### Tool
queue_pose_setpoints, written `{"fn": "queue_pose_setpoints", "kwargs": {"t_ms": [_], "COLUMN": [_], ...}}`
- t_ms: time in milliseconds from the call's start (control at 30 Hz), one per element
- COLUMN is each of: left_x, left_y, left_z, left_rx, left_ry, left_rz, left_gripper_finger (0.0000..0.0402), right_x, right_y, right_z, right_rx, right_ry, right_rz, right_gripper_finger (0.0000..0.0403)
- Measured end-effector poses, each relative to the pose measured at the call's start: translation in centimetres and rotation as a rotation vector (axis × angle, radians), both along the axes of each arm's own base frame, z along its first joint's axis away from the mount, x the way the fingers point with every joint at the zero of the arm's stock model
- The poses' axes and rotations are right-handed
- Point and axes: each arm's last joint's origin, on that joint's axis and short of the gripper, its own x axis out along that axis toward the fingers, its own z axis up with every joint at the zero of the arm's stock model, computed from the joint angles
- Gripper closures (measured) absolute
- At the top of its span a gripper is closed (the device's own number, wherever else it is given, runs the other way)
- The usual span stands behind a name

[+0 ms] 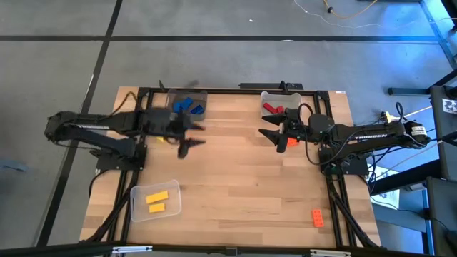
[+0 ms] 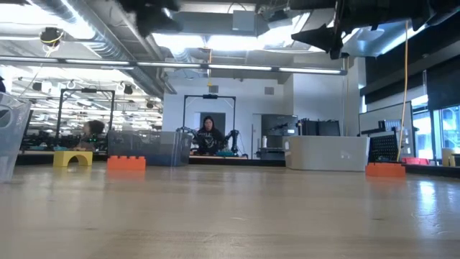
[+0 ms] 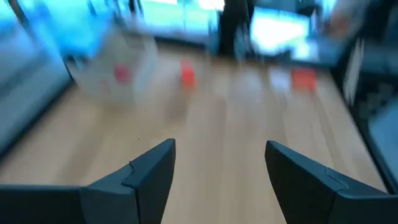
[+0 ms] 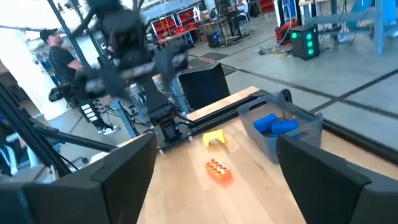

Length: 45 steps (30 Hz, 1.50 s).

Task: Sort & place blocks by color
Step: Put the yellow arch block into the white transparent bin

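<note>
Both arms hang over the far half of the bench [image 1: 235,185]. The left gripper [image 1: 187,143] is partly open with nothing in it, just near of the bin of blue blocks [image 1: 187,106]. The right gripper [image 1: 280,135] is wide and also empty, beside the bin with red blocks [image 1: 273,108]. An orange block [image 1: 288,142] lies right under the right gripper, and a yellow block [image 4: 214,138] sits near the left arm's base. The risk I see: the two grippers face each other across the middle, so simultaneous reaches could clash, or a finger could clip a bin wall. Another orange block [image 1: 317,218] lies close to the near right edge; a nudge could send it off. The bench's centre offers plenty of room. Two yellow blocks [image 1: 156,200] rest in the near-left bin.
</note>
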Motion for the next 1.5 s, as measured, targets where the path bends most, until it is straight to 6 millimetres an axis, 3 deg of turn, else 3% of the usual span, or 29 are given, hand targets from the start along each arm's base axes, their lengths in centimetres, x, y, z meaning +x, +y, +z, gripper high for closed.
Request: {"fn": "queue_pose_setpoints", "kwargs": {"t_ms": [200, 467, 600, 1200, 1400, 1500], "left_x": [0.5, 1.0, 1.0, 1.0, 0.9, 0.6], "left_y": [2.8, 1.9, 1.3, 1.1, 1.8, 2.9], "left_z": [-0.1, -4.2, -4.1, -4.2, -4.4, -4.1], "left_rx": [-0.042, -0.113, -0.114, -0.109, -0.128, -0.112], "left_ry": [-0.281, -0.364, -0.423, -0.418, -0.402, -0.259], "left_rz": [0.072, 0.082, 0.052, 0.079, 0.232, 0.343], "left_gripper_finger": [0.0162, 0.0162, 0.0162, 0.0162, 0.0162, 0.0162], "right_x": [0.0, 0.0, 0.0, 0.0, 0.0, 0.0], "right_y": [0.1, 0.1, 0.1, 0.1, 0.1, 0.1], "right_z": [0.2, 0.3, 0.3, 0.3, 0.3, 0.3], "right_rx": [-0.063, -0.066, -0.066, -0.066, -0.066, -0.066], "right_ry": [-0.006, -0.014, -0.014, -0.012, -0.012, -0.011], "right_rz": [0.006, 0.006, 0.007, 0.007, 0.007, 0.007], "right_gripper_finger": [0.0073, 0.0073, 0.0073, 0.0073, 0.0073, 0.0073]}}
